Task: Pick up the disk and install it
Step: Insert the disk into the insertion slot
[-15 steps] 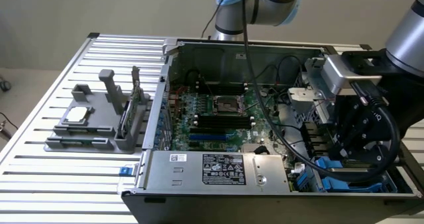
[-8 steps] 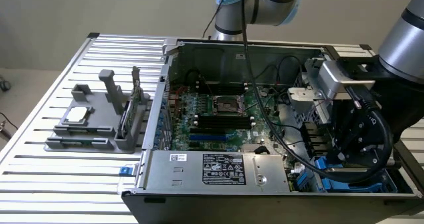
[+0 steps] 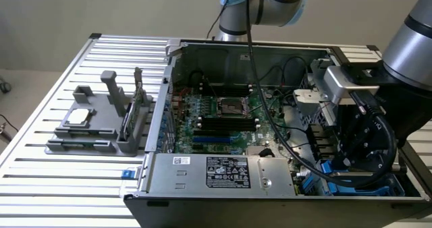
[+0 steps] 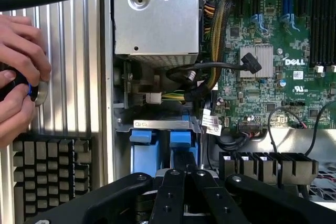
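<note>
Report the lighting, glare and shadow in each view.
Exterior view: even light, with pale glare along the ribbed table slats; the computer case interior darkens beneath the arm at that view's right. Wrist view: the power-supply box and the table ribs shine bright, a person's hand is well lit, and the gripper is a dark mass with small highlights on its screws.

End effector [image 4: 184, 178] — inside case [image 3: 270, 210], beside motherboard [image 4: 262, 85]

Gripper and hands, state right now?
Gripper: shut, over the blue carrier; whether it grips it cannot be told.
Person's hands: closed around a small dark object.
</note>
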`<state>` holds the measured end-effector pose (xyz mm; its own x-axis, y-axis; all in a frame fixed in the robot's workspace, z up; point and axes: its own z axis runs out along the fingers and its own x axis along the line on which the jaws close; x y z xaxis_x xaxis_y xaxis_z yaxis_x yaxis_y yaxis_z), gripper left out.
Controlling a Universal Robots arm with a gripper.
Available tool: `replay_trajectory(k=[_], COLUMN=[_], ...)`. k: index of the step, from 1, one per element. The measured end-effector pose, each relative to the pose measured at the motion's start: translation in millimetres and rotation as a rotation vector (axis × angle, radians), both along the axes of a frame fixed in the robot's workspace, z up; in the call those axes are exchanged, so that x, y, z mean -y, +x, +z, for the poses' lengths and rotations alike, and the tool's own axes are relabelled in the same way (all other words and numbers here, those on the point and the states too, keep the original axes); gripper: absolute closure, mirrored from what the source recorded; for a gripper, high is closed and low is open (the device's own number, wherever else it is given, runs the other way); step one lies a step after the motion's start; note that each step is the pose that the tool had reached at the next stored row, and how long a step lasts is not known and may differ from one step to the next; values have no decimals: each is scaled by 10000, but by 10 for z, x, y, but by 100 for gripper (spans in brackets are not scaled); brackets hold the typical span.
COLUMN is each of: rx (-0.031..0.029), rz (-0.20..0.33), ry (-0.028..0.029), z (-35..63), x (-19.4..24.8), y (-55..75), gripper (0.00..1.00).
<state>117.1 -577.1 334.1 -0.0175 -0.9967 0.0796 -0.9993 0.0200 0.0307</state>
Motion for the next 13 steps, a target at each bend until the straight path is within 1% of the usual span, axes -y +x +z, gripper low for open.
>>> replay_trajectory(k=[4, 13], rx=[0, 0], rz=[0, 0], ry=[-40, -228], z=[-7, -45], x=[0, -2], y=[3, 5], gripper=[89, 89])
